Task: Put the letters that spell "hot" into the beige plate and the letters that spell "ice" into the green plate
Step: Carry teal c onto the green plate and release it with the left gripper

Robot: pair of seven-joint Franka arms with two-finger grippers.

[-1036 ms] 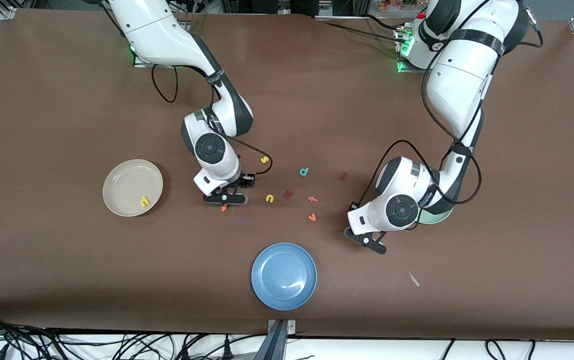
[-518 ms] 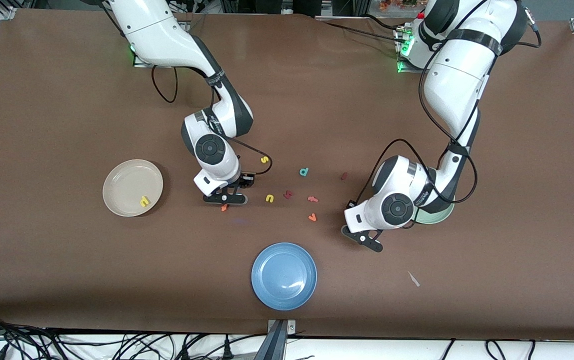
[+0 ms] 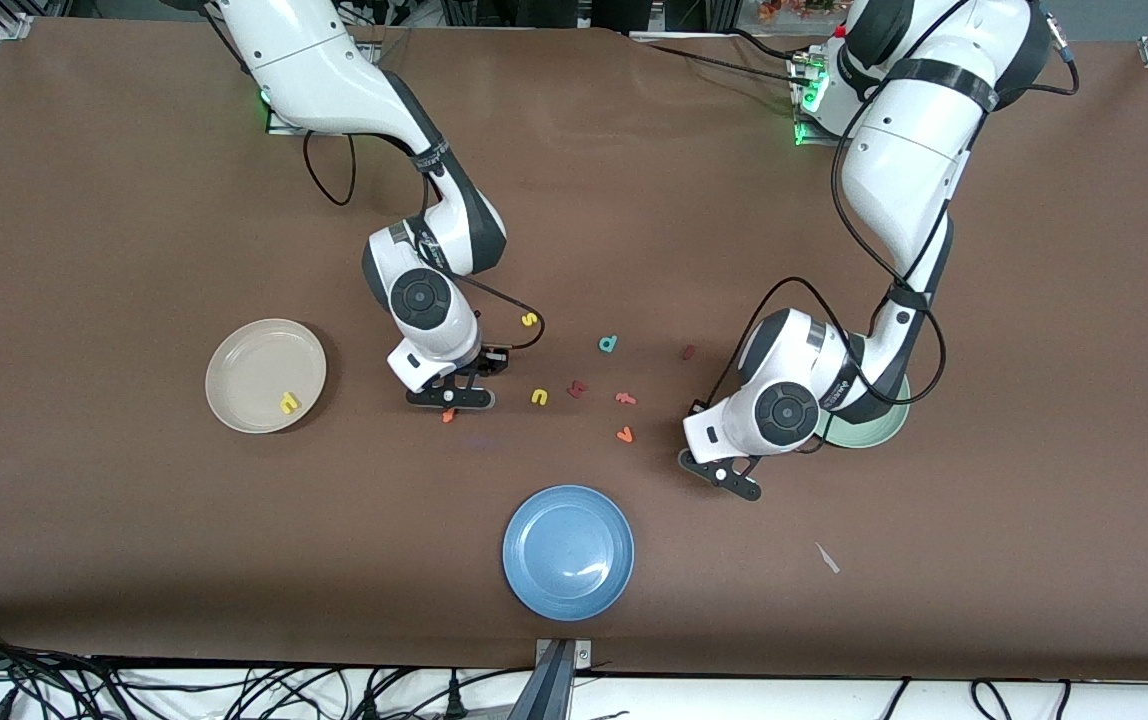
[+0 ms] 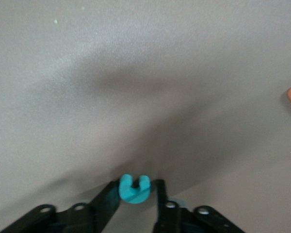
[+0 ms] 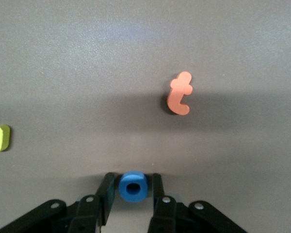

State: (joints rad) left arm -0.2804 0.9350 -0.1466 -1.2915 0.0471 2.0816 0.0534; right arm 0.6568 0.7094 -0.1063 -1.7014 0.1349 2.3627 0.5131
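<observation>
My right gripper is down at the table beside the orange t, its fingers closed against both sides of the blue o. My left gripper is low between the blue plate and the green plate, shut on the teal c. The left arm covers most of the green plate. The beige plate holds the yellow h. The orange e and dark red i lie mid-table.
Other loose letters lie mid-table: a yellow s, yellow u, teal d, a larger dark red letter and an orange v. A blue plate sits nearest the front camera. A white scrap lies toward the left arm's end.
My left gripper has slid a little toward the middle of the table. Both grippers have narrowed their fingers onto their letters. The right arm has stayed in place.
</observation>
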